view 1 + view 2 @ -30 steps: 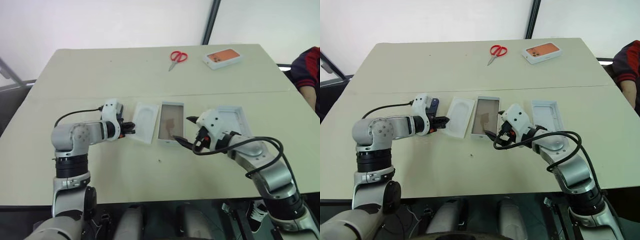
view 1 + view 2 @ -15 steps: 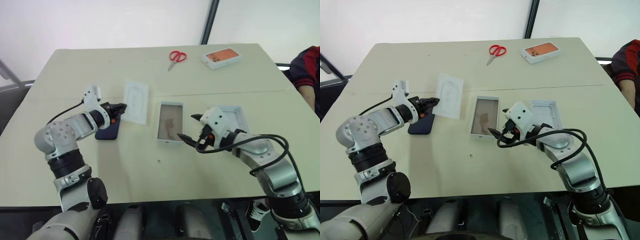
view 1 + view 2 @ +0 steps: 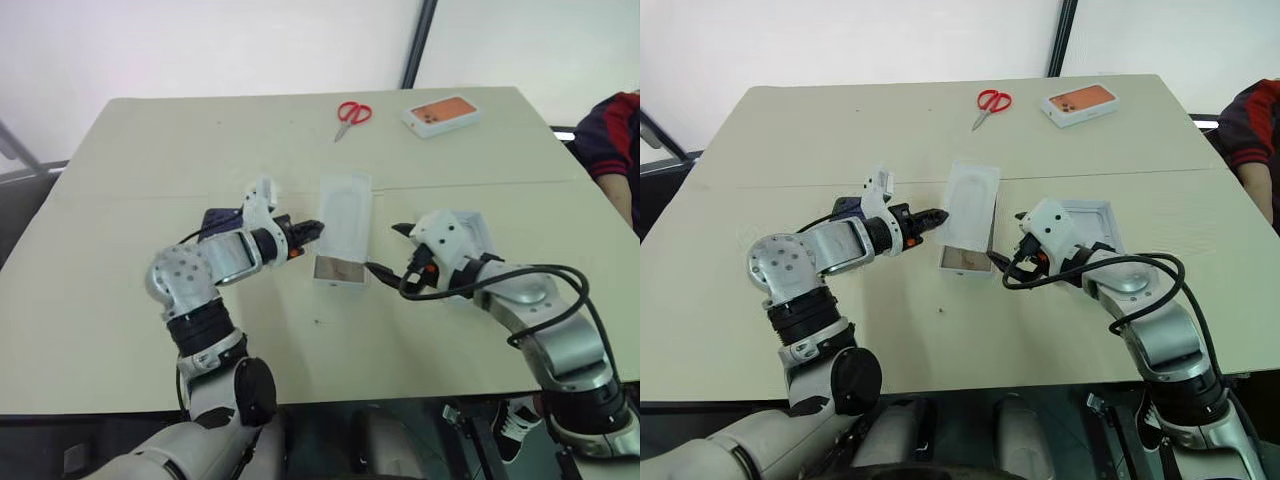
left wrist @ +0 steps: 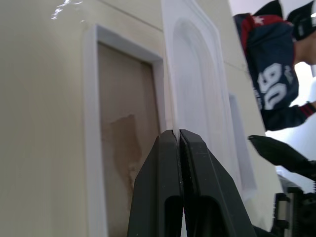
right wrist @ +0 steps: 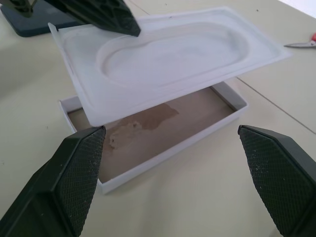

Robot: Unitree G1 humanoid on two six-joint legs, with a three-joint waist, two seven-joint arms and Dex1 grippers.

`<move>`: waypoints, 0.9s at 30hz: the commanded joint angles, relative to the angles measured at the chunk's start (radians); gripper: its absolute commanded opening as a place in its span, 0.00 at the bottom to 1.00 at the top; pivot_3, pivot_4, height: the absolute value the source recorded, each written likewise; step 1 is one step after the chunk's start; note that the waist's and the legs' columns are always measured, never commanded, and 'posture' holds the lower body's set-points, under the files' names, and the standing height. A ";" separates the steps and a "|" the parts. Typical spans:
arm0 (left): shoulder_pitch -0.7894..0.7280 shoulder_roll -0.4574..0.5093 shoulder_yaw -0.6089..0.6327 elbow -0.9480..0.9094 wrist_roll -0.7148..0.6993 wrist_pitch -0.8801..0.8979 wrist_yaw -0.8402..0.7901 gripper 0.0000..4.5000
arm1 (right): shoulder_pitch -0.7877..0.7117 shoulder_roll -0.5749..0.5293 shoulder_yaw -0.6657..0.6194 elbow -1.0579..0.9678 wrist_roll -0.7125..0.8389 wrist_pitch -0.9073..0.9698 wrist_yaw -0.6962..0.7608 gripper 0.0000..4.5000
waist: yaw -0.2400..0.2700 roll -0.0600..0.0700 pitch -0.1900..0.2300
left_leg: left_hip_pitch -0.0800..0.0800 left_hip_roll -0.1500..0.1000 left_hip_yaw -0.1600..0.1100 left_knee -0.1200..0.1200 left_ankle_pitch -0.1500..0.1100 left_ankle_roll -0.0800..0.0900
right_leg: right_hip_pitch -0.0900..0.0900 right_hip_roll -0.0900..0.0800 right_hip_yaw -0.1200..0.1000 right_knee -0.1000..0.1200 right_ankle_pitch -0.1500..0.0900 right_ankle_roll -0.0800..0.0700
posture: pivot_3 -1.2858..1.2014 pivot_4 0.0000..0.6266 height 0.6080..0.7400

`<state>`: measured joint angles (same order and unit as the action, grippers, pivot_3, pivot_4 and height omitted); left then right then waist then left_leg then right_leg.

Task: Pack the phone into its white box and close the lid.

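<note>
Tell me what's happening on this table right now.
The robot's left tool is shut on the edge of the flat white insert, holding it tilted above the white box, whose tan floor is bare. The right tool hangs open beside the box, holding nothing. The phone lies on the table behind the left arm, not yet packed. The lid sits upturned by the right arm. Scissors and an orange-faced box lie at the far edge.

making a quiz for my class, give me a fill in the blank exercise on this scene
1. The left claw is shut on the flat white ____.
2. The insert hangs over the white box, whose inner floor is ____.
3. The right claw stands ____.
4. Beside the orange-faced box lie red ____.

Missing words: insert; tan-brown; open; scissors
</note>
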<state>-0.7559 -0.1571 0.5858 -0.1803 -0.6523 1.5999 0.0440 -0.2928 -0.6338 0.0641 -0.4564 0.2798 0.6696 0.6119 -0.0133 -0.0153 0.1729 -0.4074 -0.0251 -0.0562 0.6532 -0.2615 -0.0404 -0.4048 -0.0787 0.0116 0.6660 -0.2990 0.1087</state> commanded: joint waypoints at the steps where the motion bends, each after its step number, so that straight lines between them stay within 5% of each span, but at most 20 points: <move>1: 0.007 -0.010 -0.028 -0.024 0.020 0.008 0.004 0.01 | -0.010 -0.002 -0.025 -0.027 -0.001 -0.018 -0.004 1.00 | 0.002 0.000 0.000 | 0.000 0.000 0.000 0.000 0.000 0.000 | 0.000 0.000 0.000 0.000 0.000 0.000 | 0.52 0.24 1.00; 18: 0.035 -0.040 -0.078 -0.012 0.054 -0.019 -0.014 0.01 | -0.017 0.009 -0.010 -0.019 -0.008 -0.025 -0.003 1.00 | 0.003 0.000 0.000 | 0.000 0.000 0.000 0.000 0.001 -0.002 | 0.000 -0.001 0.000 0.000 0.000 0.000 | 0.52 0.24 1.00; 21: 0.035 -0.046 -0.076 -0.010 0.051 -0.030 -0.015 0.21 | -0.015 0.011 -0.007 -0.022 -0.009 -0.023 -0.005 1.00 | 0.004 0.000 0.000 | 0.000 0.000 0.000 0.000 0.001 -0.002 | 0.000 -0.001 0.000 0.000 0.000 0.000 | 0.52 0.24 1.00; 27: 0.030 -0.027 -0.059 -0.038 0.016 -0.002 -0.053 0.86 | -0.031 0.023 0.005 -0.021 -0.010 -0.015 -0.011 1.00 | 0.003 0.000 0.000 | 0.000 0.000 0.000 0.000 0.001 -0.002 | 0.000 -0.001 0.000 0.000 0.000 0.000 | 0.52 0.24 1.00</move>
<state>-0.7184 -0.1575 0.5262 -0.1790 -0.6062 1.5889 0.0167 -0.3001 -0.6130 0.0719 -0.4561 0.2762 0.6687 0.6049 -0.0102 -0.0153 0.1729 -0.4077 -0.0253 -0.0564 0.6535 -0.2605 -0.0422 -0.4046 -0.0795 0.0114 0.6657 -0.2990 0.1087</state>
